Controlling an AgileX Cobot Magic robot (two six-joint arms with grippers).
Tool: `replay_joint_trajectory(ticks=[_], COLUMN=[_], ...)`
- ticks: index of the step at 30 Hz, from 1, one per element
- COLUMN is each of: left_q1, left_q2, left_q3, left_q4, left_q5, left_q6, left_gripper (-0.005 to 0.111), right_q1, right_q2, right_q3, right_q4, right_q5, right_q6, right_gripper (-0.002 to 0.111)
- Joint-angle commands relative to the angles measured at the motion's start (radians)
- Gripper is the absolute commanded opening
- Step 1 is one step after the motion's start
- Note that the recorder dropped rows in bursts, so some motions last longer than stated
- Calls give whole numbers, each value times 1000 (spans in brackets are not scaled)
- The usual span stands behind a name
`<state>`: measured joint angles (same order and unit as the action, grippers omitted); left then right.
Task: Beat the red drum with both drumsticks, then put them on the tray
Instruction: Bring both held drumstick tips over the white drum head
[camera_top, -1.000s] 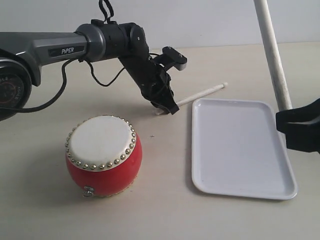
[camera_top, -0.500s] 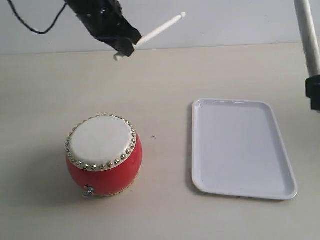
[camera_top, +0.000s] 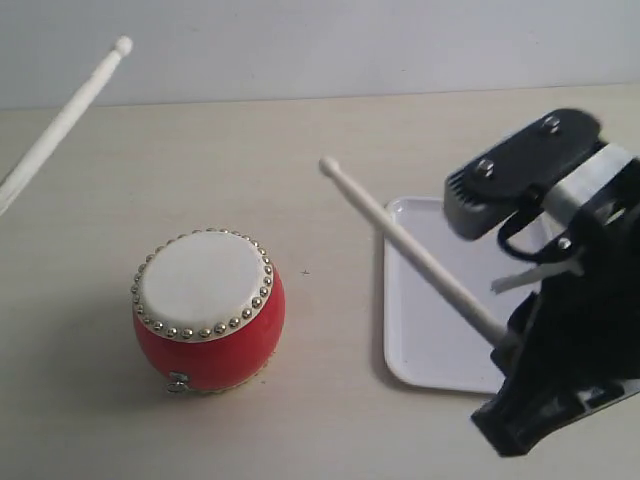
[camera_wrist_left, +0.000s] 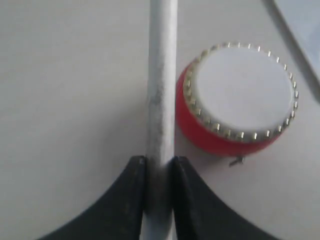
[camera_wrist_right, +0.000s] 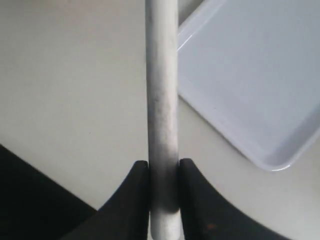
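The red drum (camera_top: 207, 310) stands left of centre, cream skin up; the left wrist view shows the drum (camera_wrist_left: 235, 102) too. My right gripper (camera_top: 512, 345) is shut on a pale drumstick (camera_top: 415, 250) that slants up-left across the white tray (camera_top: 425, 335), its tip in the air right of the drum. In the right wrist view the fingers (camera_wrist_right: 140, 175) clamp that drumstick (camera_wrist_right: 161, 85) beside the tray (camera_wrist_right: 250, 70). My left gripper (camera_wrist_left: 159, 162) is shut on the other drumstick (camera_wrist_left: 161, 75). In the exterior view only that stick (camera_top: 65, 120) shows, raised at the far left.
The right arm's black body (camera_top: 570, 370) covers the tray's right and near part. A tray corner (camera_wrist_left: 305, 20) lies right of the drum. A dark area (camera_wrist_right: 30, 205) lies past the table's edge near the right gripper.
The left arm rose and swung left out of the exterior view, carrying its stick high. The right arm came down and in from the right, tilting its stick from upright toward the drum.
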<state>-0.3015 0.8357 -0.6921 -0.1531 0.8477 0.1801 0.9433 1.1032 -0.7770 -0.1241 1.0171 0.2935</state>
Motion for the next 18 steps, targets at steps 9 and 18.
replay_joint_trajectory(ticks=[9, 18], left_q1=[2, 2], left_q2=[-184, -180], left_q3=[163, 182], left_q4=[-67, -230], left_q5=[238, 119], left_q6=[-86, -75], left_gripper=[0, 0], right_q1=[-2, -2], right_q2=[205, 209], right_q3=[-195, -205], right_q4=[222, 246], right_q5=[-30, 14], right_q6=[-221, -213], right_gripper=[0, 0])
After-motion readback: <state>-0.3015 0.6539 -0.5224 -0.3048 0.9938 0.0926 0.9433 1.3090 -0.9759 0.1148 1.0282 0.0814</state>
